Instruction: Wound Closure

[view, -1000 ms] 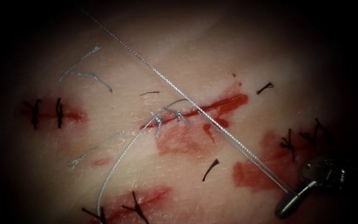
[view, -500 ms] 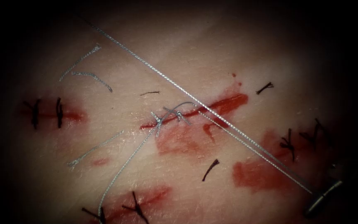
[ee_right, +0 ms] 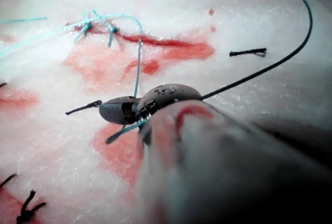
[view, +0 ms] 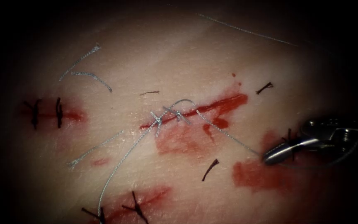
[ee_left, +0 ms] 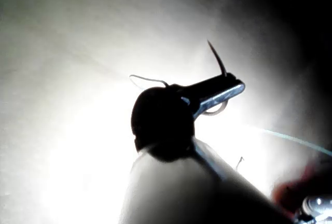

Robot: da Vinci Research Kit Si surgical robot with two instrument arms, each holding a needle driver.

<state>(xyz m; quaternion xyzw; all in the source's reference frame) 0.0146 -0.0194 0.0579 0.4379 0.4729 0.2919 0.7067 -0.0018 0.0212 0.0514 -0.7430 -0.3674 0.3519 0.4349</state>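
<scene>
The right tool (view: pixel 270 157) was seen right of the cut (view: pixel 195 113), its fingers clamped on the thread (view: pixel 224 133) running from the knots on the cut, presumably so that the strand was held taut. The needle (ee_left: pixel 218 58) was held clear of the tissue (view: pixel 179 58) near one end of its curve, clamped in the fingers of the left tool (ee_left: pixel 228 90). Cut ends of thread (view: pixel 88 75) lay to the left.

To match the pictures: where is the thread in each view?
Endoscope view: thread runs from the knotted cut to the right tool, shut on it.
Right wrist view: same strand, cut to right tool.
Left wrist view: thread beside the left tool holding the needle behind its tip, off tissue.
Landmark: the cut.
</scene>
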